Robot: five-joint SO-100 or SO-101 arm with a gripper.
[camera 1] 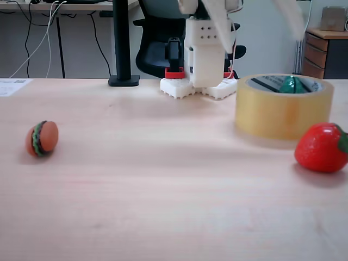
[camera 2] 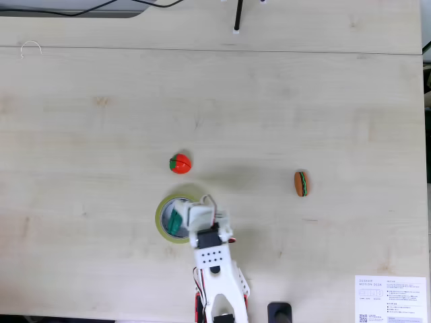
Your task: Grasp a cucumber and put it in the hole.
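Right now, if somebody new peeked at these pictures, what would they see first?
Probably the shiny red strawberry at the right of the low fixed view, beside the big yellowish tape roll. The green cucumber already pokes up inside its hole. A tiny burger sits alone at the left.

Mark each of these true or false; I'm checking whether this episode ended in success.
1. The cucumber sits inside the tape roll. True.
2. The strawberry lies inside the roll. False: it rests on the table beside the roll.
3. The burger lies on the table apart from the roll. True.
4. The burger touches the strawberry. False: bare table lies between them.
5. In the top-down fixed view the arm's end is over the roll's rim. True.
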